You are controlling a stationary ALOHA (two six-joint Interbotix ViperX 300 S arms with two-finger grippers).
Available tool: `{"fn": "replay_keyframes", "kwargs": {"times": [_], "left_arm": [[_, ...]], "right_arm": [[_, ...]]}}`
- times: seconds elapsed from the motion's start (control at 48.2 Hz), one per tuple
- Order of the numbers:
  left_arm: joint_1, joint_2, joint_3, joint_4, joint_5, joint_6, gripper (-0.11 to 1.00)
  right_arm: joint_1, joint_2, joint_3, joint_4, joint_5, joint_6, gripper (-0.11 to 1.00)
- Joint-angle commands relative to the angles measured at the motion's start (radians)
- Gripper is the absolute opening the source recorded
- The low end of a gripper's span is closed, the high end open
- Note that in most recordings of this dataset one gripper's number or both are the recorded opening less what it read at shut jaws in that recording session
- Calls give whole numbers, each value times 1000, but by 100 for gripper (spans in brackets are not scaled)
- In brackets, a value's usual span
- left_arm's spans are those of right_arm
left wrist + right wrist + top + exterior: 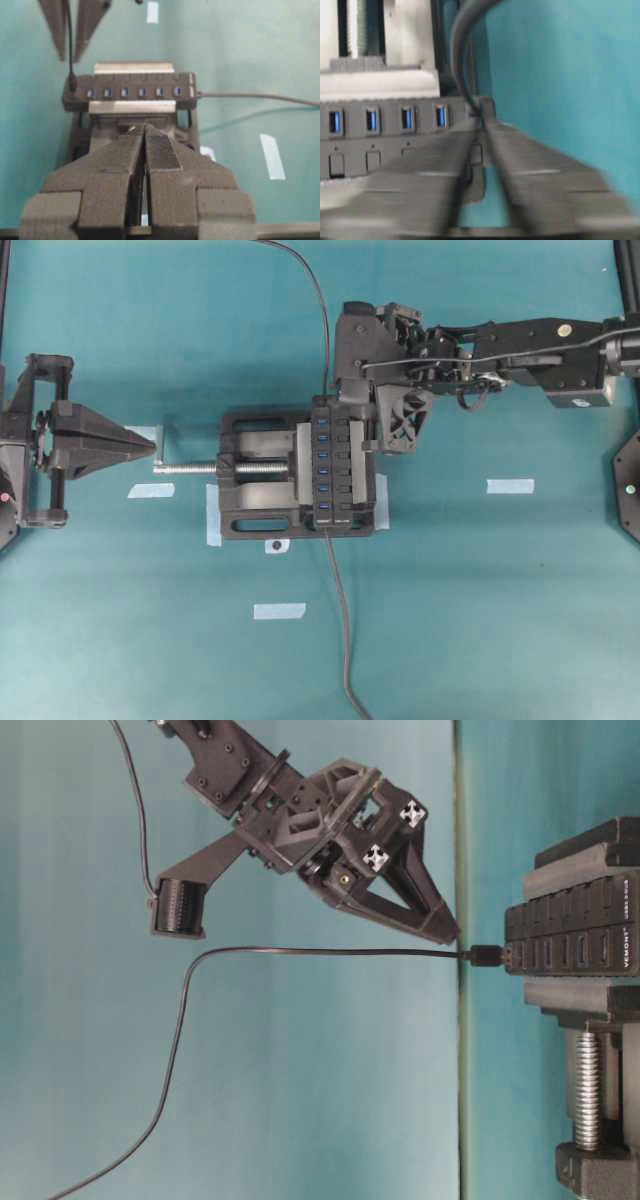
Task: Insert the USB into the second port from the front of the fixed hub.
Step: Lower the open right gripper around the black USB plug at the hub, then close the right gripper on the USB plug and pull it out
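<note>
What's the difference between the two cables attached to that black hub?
The plugged-in cable runs off the overhead view's top edge; the hub's own cable runs off the bottom edge. The first ends in a plug pushed into the port face of the hub near one end; the second comes straight out of the opposite end. Both are thin and dark.

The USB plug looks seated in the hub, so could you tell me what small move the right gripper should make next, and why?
Probably ease the right gripper straight back, away from the fixed hub. The USB sits in a port near the hub's end, and the fingers appear slightly parted around its cable, so no grip seems needed.
</note>
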Motion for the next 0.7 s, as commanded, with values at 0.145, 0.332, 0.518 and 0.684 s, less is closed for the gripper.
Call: {"fn": "replay_keyframes", "kwargs": {"times": [0.145, 0.332, 0.518, 0.684], "left_arm": [[2, 5, -25, 2, -3, 2, 0], [3, 5, -25, 2, -3, 0, 0], [3, 5, -26, 2, -3, 0, 0], [2, 5, -25, 2, -3, 0, 0]], "right_arm": [[-3, 5, -23, 3, -11, -2, 92], [-6, 18, -29, 3, -37, -2, 89], [-15, 34, -29, 3, -81, -2, 89], [-23, 46, -29, 3, -91, -2, 89]]}}
